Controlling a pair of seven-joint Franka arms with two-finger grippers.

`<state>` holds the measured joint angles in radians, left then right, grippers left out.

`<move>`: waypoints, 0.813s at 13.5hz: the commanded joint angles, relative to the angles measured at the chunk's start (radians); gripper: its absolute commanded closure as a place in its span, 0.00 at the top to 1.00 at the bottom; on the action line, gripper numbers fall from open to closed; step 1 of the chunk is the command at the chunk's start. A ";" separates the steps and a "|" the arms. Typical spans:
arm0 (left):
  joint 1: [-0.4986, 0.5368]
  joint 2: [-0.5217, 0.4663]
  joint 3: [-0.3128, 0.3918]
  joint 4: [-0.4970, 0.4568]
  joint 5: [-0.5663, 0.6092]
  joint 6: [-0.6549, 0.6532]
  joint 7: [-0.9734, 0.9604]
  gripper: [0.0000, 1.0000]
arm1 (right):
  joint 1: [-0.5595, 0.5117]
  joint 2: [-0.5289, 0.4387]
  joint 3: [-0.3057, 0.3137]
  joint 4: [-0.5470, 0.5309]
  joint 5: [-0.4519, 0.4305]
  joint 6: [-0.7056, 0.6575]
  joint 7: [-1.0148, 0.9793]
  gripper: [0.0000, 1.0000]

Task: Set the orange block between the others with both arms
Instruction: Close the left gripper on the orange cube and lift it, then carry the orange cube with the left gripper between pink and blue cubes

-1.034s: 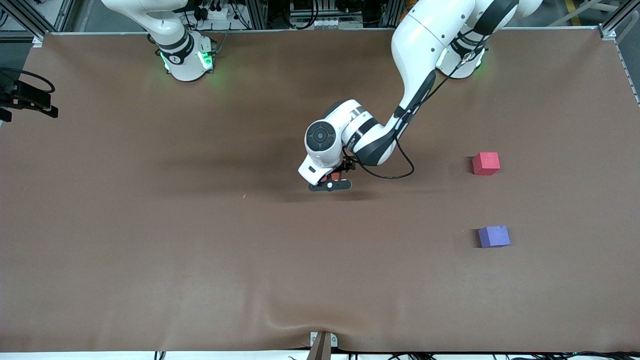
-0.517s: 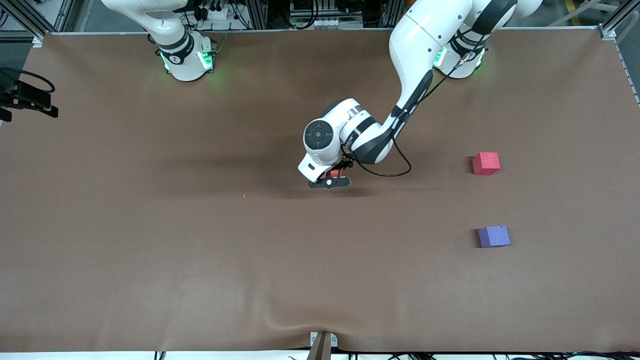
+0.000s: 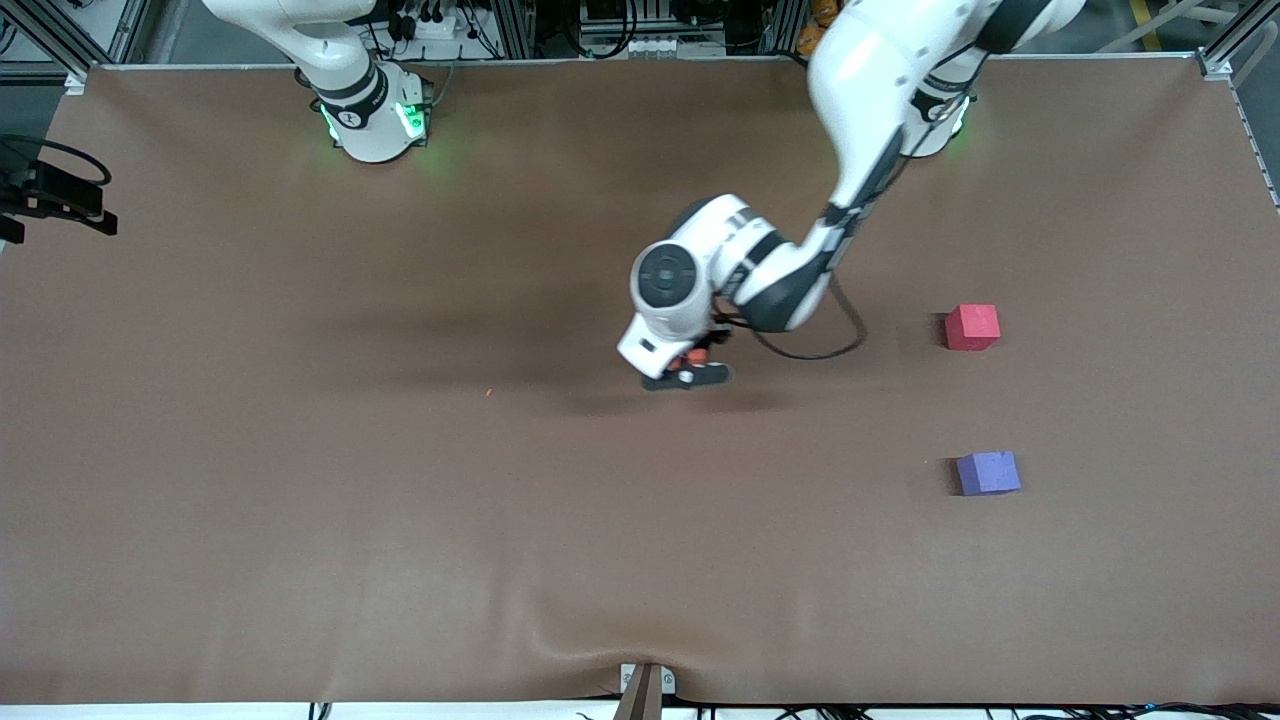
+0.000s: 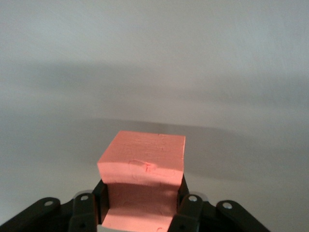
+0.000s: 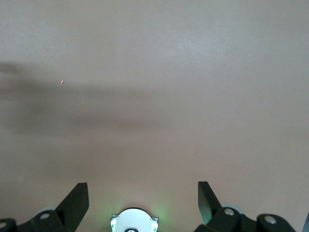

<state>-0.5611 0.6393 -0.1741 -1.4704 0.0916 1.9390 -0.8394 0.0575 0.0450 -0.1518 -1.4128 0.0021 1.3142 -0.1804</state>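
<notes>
The orange block [image 3: 692, 356] is over the middle of the table, with my left gripper [image 3: 690, 370] shut on it. In the left wrist view the orange block [image 4: 145, 159] sits squeezed between the dark fingers [image 4: 186, 203] of the left gripper [image 4: 142, 192], its sides dented. The red-pink cube [image 3: 972, 327] and the purple-blue cube [image 3: 988, 473] rest toward the left arm's end, the purple-blue one nearer the front camera, with a gap between them. My right gripper [image 5: 141, 189] hangs open high over the table, holding nothing.
A tiny orange crumb [image 3: 488, 393] lies on the brown mat toward the right arm's end. My black right gripper shows at that end's edge. The mat wrinkles near a bracket [image 3: 645, 685] at the front edge.
The left gripper's jaws have shut on the orange block, and the hand has shifted with it a little toward the two cubes. The right arm has not moved.
</notes>
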 commanded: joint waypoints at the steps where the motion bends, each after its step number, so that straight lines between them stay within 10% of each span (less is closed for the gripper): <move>1: 0.136 -0.218 -0.010 -0.169 0.020 -0.025 0.124 0.00 | 0.007 -0.007 -0.006 0.002 0.010 -0.009 -0.007 1.00; 11: 0.622 -0.377 -0.010 -0.428 0.025 0.079 0.684 0.00 | 0.016 -0.008 -0.002 0.002 0.010 -0.009 -0.004 1.00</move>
<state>0.0045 0.2864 -0.1680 -1.8289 0.0958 1.9478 -0.2130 0.0693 0.0449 -0.1499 -1.4124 0.0022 1.3135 -0.1804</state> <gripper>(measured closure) 0.454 0.000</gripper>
